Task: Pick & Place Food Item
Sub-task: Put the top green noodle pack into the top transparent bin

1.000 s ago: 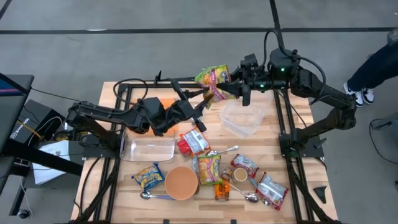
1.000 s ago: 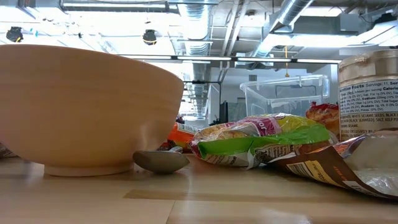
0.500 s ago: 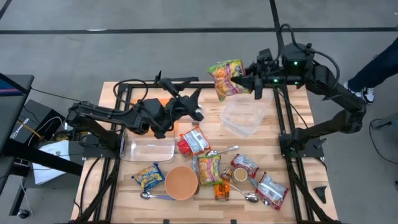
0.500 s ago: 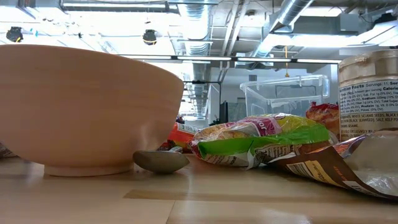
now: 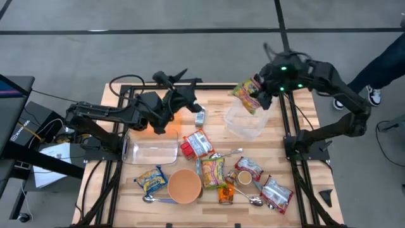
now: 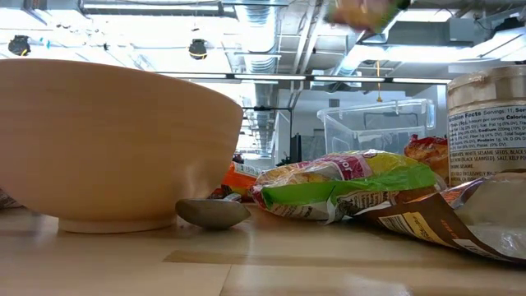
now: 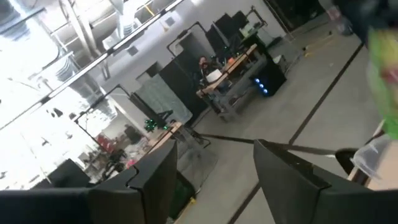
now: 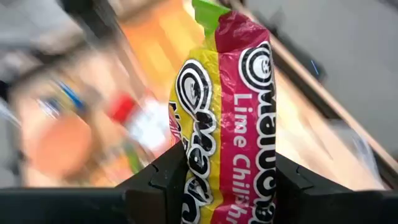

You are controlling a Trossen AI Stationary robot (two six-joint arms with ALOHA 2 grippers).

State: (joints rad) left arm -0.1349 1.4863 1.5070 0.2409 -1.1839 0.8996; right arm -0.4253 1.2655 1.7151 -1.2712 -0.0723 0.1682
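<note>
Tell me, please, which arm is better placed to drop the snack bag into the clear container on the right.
The right. Its tool is shut on the snack bag, right over the clear container. The left tool is open, empty, and farther off beyond the table's middle.

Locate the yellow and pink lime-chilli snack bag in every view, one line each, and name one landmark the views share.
High view: the yellow and pink snack bag hangs in the right gripper, over the clear plastic container.
Low view: a blurred bag at the top edge, above the container.
Left wrist view: a blurred green and yellow strip at the right edge, probably the bag.
Right wrist view: the bag fills the centre, clamped between the fingers.
Shared landmark: the clear container.
</note>
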